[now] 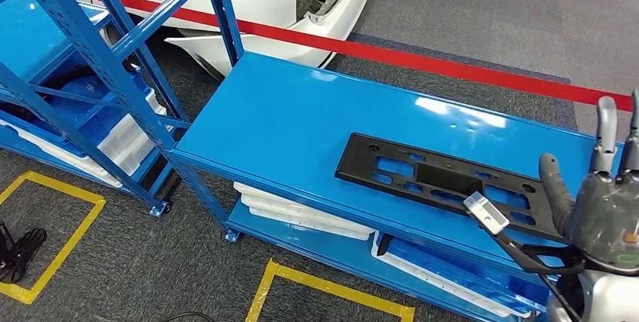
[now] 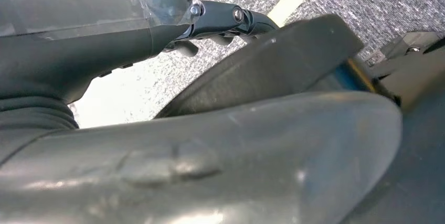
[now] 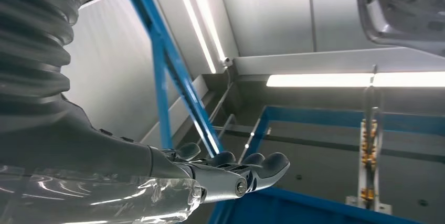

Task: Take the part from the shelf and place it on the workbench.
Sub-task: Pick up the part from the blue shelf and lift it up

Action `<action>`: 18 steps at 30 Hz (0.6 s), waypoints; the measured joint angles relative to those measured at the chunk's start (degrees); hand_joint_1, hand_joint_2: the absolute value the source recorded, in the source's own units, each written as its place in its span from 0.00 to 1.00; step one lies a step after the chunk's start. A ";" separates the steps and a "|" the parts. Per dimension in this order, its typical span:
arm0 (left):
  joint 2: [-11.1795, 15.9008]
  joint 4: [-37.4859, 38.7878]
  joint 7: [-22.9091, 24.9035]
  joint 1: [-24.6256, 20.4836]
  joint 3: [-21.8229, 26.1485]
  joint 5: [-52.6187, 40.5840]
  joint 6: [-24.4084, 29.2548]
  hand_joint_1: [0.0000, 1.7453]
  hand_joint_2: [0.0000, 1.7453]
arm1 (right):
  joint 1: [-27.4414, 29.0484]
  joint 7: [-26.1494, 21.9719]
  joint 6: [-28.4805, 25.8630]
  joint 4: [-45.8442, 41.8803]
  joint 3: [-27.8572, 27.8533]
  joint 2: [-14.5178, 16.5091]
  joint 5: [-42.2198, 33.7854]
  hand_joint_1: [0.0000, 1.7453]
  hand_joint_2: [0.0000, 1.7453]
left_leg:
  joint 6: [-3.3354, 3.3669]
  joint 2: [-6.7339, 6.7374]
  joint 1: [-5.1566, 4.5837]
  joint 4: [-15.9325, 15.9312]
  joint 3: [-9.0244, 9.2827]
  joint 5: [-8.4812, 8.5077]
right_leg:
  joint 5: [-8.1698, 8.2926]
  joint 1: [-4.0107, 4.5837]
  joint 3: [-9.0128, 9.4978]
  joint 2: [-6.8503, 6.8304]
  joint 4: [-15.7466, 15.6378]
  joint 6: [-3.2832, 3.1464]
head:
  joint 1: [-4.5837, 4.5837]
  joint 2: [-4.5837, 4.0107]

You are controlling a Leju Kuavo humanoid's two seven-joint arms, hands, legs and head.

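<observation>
We are seeing a black part (image 1: 444,179) lying on a glossy blue workbench (image 1: 301,118), a red tape (image 1: 452,65) crossing grey carpet (image 1: 90,262) showing yellow floor lines (image 1: 331,288).

Glossy blue workbench (image 1: 301,122), flat black part (image 1: 444,179) lying near its right end

the part (image 1: 444,179) is a flat black plastic plate with rectangular cutouts and small holes. it lies flat on the blue worktop (image 1: 301,118), near its front right edge.
</observation>
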 joint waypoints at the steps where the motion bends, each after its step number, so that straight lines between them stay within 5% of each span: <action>1: -0.01 -0.07 0.02 -0.05 0.00 -0.01 -0.01 0.00 0.00 | -0.04 -0.03 0.02 -0.03 0.13 0.02 -0.09 0.00 1.00 | 0.11 -0.05 0.00 -0.01 0.02 -0.12 | 0.03 0.00 0.10 -0.01 -0.14 0.04 | 0.00 0.00; 18: -0.57 -0.34 0.49 -0.24 0.01 1.95 1.99 0.00 0.00 | 0.06 1.16 0.94 0.93 0.82 0.27 -8.36 0.00 1.00 | 0.55 0.05 -0.07 -0.07 0.53 -0.43 | -0.25 0.07 1.18 -0.05 -1.59 0.25 | -0.01 0.00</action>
